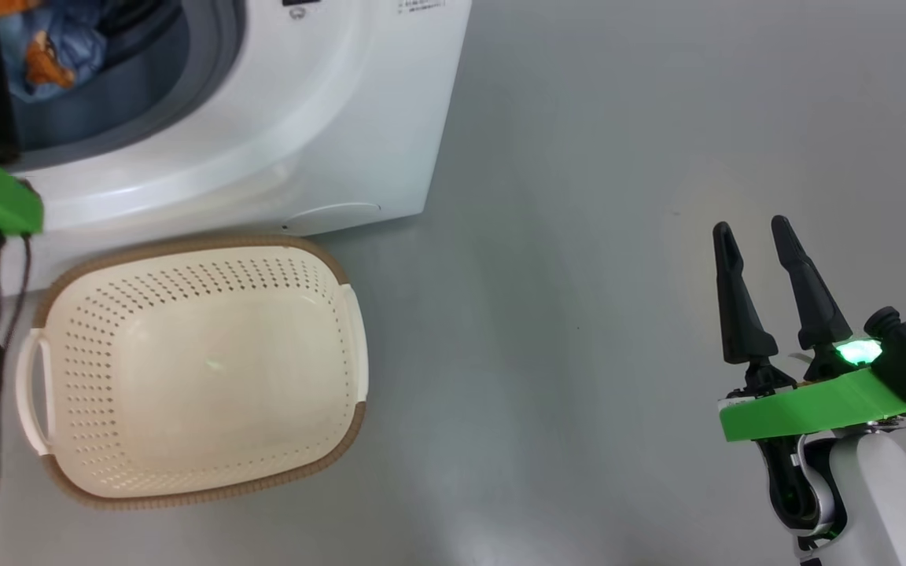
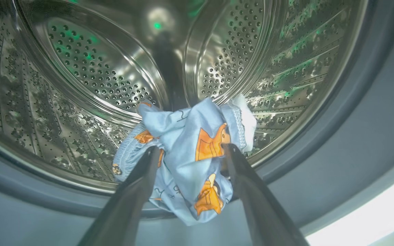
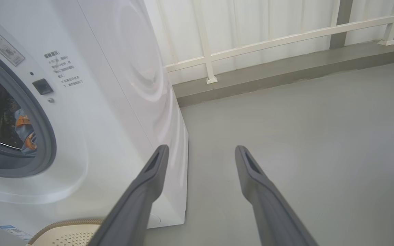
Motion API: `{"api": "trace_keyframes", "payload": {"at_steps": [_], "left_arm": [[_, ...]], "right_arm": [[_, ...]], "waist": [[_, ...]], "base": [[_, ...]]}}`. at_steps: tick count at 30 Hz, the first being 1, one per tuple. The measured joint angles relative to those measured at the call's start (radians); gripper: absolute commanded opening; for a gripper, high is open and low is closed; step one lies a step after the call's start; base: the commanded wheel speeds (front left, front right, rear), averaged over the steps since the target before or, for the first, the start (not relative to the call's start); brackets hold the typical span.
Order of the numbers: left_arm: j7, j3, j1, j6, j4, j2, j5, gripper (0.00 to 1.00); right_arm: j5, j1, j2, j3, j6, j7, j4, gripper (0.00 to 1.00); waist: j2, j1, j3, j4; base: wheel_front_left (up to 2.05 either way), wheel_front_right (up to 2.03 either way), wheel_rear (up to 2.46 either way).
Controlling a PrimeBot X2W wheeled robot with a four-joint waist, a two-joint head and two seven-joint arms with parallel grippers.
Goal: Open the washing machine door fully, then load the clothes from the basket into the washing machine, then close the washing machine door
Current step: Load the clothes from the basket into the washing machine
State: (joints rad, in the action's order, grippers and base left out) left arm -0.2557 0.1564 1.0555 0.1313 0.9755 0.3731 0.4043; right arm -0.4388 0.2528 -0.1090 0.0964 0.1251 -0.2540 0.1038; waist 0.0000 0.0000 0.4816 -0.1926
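Floor (image 1: pixel 618 314): smooth, matte grey. Far left, standing on it: white washing machine (image 1: pixel 303 118). Nearer, just beside the machine's base: cream perforated basket (image 1: pixel 91 346) with brown rim, upright. Far edge: raised grey kerb (image 3: pixel 286 71) carrying a white railing (image 3: pixel 210 58).

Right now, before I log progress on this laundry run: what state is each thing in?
washing machine: mouth open.
clothes: bunched at the front lip of the drum, partly drooping over the seal.
basket: empty, upright on the floor.
left gripper: open, fingers either side of the clothes.
right gripper: open, empty, above the floor.
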Motion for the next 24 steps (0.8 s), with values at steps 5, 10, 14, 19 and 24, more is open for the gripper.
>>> {"api": "trace_keyframes", "payload": {"at_steps": [5,10,14,19,24], "left_arm": [[0.0,-0.035,-0.131,0.0,-0.096,-0.034,-0.003,1.0],[0.0,-0.092,-0.269,-0.002,-0.206,-0.062,-0.02,1.0],[0.0,-0.126,-0.373,-0.002,-0.279,-0.083,-0.046,1.0],[0.0,-0.18,-0.522,-0.001,-0.365,-0.116,-0.076,1.0],[0.0,-0.216,-0.621,-0.001,-0.425,-0.129,-0.084,1.0]], "right_arm": [[0.0,-0.014,-0.021,-0.007,0.0,0.0,0.004,1.0],[0.0,-0.052,-0.044,-0.02,0.0,0.0,0.01,1.0],[0.0,-0.066,-0.06,-0.033,0.0,0.0,0.015,1.0],[0.0,-0.126,-0.088,-0.035,0.0,0.0,0.025,1.0],[-0.002,-0.16,-0.103,-0.038,0.0,0.0,0.027,1.0]], "waist": [[0.0,0.0,-0.039,0.013],[0.0,0.0,-0.085,0.028],[0.0,0.0,-0.125,0.041],[0.0,0.0,-0.188,0.062],[0.0,0.0,-0.237,0.081]], "base": [[0.0,0.0,0.0],[0.0,0.0,0.0],[0.0,0.0,0.0],[0.0,0.0,0.0],[0.0,0.0,0.0]]}}
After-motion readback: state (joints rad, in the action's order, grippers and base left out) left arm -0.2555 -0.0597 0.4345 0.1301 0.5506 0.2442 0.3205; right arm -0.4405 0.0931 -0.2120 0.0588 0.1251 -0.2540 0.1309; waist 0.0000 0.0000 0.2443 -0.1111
